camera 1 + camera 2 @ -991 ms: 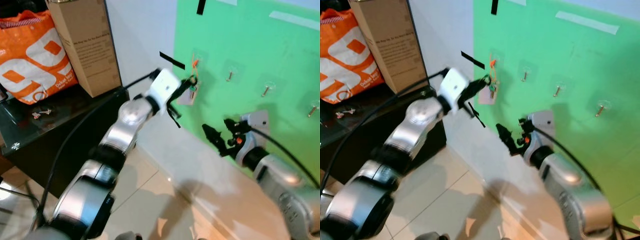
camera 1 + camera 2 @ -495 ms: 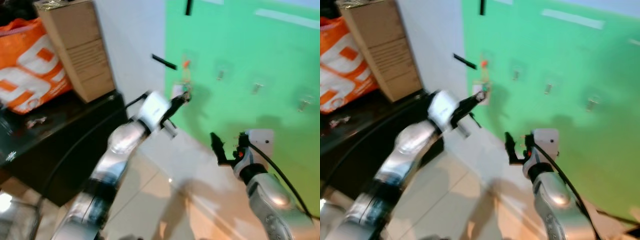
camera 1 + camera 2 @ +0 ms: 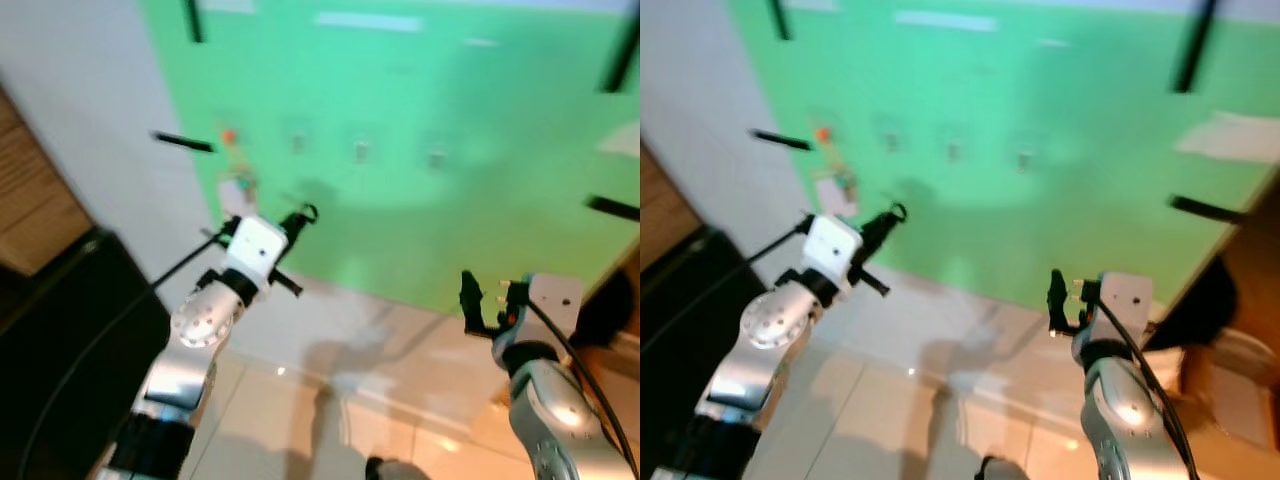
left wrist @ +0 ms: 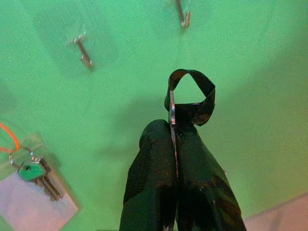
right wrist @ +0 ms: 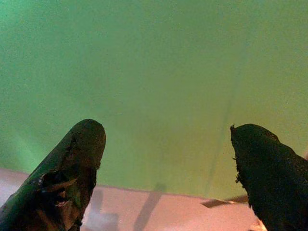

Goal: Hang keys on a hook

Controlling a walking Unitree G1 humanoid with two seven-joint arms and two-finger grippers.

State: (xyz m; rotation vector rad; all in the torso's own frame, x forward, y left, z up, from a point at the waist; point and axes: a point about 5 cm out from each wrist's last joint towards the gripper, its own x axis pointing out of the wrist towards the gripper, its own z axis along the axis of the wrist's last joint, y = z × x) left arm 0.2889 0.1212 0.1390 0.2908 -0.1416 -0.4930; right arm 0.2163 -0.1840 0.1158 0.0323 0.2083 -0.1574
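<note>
At upper left of the left eye view, the keys [image 3: 238,183] hang on a hook [image 3: 229,137], probably. Centre-left, the left gripper [image 4: 174,144] is pressed closed. Lower right, the right gripper [image 5: 168,159] gapes.

Both eye views are bright but smeared with blur, so the hooks [image 3: 361,151] on the green wall [image 3: 450,120] look like soft grey smudges. The floor [image 3: 940,400] is shiny and shows a small white spot of glare, and soft grey shadows lie on the wall and floor. The left wrist view is sharp and evenly lit, while in the right wrist view the near black fingers [image 5: 77,163] look dark and fuzzy.
</note>
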